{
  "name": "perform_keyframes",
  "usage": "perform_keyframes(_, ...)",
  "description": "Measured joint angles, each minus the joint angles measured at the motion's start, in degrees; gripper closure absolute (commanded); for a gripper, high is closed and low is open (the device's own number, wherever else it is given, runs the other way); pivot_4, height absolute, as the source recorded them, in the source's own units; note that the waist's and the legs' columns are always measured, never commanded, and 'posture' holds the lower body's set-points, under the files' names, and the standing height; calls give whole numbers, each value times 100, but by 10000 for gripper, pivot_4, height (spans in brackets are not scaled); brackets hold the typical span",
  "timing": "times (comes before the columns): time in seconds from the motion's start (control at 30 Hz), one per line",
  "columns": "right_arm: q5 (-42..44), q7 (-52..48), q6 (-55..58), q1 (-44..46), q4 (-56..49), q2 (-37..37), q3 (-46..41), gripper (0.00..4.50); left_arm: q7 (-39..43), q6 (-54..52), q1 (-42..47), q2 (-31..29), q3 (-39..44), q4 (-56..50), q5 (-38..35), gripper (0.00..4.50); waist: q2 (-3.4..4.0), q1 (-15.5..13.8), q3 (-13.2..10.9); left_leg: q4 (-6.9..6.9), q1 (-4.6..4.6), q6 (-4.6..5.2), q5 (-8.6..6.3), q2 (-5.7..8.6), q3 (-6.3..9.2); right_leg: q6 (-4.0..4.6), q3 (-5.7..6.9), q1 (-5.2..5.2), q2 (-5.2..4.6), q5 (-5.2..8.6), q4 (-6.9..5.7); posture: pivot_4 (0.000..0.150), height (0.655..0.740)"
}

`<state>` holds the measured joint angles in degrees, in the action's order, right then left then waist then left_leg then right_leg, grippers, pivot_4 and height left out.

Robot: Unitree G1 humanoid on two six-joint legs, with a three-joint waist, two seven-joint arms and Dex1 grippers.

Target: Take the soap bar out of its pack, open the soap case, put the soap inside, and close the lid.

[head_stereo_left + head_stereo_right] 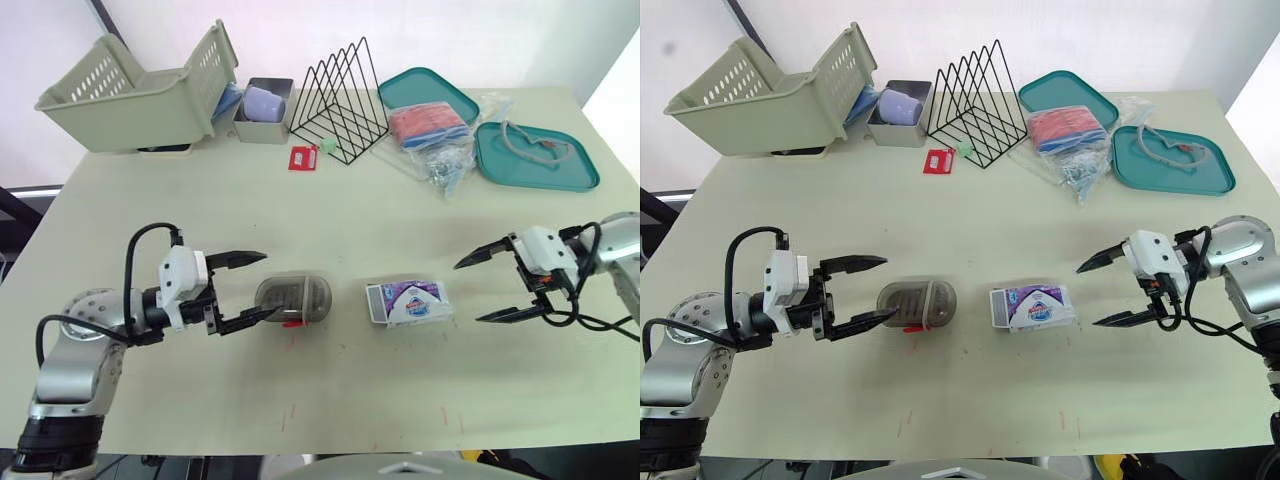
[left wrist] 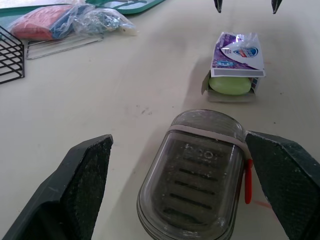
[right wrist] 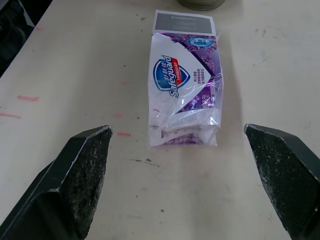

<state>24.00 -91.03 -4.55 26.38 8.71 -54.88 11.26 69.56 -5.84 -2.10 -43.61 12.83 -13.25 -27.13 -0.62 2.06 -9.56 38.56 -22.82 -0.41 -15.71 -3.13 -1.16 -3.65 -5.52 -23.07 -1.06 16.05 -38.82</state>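
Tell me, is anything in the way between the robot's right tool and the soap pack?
No, nothing visible is in the way. The right tool is open and points at the soap pack, with just bare table between them.

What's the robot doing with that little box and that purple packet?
It is getting ready to move a soap into a case. Its left gripper is open, with a finger on each side of the near end of the clear soap case, whose lid is shut. Its right gripper is open too, pointing at the purple soap pack but not touching it. The green soap is inside the pack, peeking out of the open end.
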Motion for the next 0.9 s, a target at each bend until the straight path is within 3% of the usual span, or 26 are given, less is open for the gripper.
perform_keyframes(0.53,-913,174,-608,1,477,1055,107,628,-176,121,-504,4,-155,-534,40,0,0,14,0,0,1,0,0,-1,1,0,0,0,2,0,-1,1500,7400)
perform_keyframes(0.87,-1059,208,-625,113,650,1224,136,628,-318,121,-553,5,-215,-639,98,0,0,15,0,0,1,0,0,-1,0,1,0,0,2,0,-2,1500,7400)
perform_keyframes(0.9,-1059,199,-625,137,652,1225,136,5656,-323,121,-553,4,-215,-639,100,0,0,15,0,0,1,0,0,-1,1,1,0,0,3,0,-2,1500,7400)
